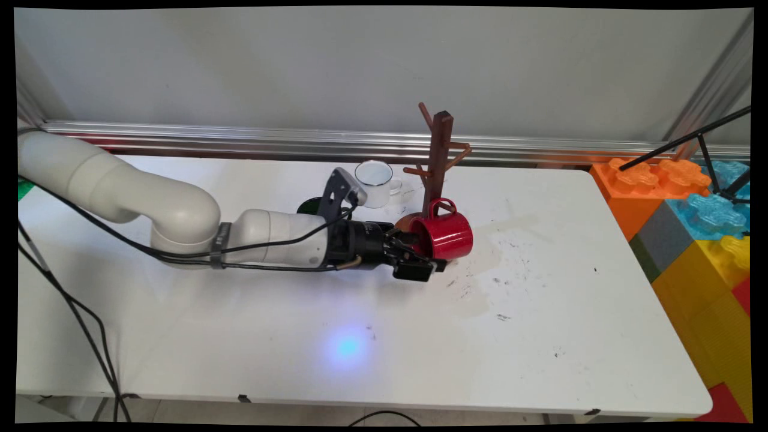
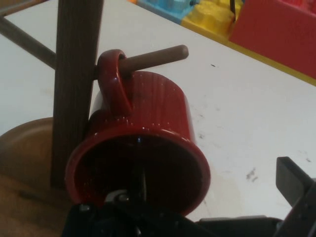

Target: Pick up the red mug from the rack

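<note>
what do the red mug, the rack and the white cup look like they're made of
Red mug: probably glazed ceramic or enamelled metal; it's glossy, with bright highlights on handle and rim. Rack: wood, dark brown and matte, with round dowel pegs and a disc base. White cup: likely enamelled metal, judging by its thin wall and dark rim line, though that's not certain.

A red mug (image 2: pixel 148 143) is hanging by its handle (image 2: pixel 112 79) on a wooden peg (image 2: pixel 155 57) of the mug tree (image 2: pixel 74 74), its open mouth facing the camera. The gripper (image 2: pixel 197 217) is reaching around the mug's rim, one finger (image 2: pixel 294 185) showing outside it.
</note>
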You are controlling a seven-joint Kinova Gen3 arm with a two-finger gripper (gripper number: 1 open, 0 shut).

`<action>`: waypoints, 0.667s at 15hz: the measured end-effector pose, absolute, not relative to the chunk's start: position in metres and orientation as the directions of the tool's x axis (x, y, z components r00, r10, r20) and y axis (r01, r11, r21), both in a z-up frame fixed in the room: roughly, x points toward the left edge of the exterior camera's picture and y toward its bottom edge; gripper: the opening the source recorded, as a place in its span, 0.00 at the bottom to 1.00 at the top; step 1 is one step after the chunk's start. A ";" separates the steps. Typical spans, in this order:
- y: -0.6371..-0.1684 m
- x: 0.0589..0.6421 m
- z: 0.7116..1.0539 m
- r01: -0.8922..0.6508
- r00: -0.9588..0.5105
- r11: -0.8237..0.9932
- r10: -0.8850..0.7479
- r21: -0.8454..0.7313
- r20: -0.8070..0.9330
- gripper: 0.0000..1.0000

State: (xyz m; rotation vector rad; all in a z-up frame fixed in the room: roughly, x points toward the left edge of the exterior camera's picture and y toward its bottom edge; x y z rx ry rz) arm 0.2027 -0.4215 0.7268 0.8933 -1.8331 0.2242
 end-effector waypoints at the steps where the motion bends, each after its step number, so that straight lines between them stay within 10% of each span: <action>1: -0.423 0.200 0.724 -0.668 -0.185 0.705 -0.470 0.241 0.863 1.00; 10: -0.439 0.180 0.707 -0.674 -0.194 0.706 -0.456 0.220 0.869 1.00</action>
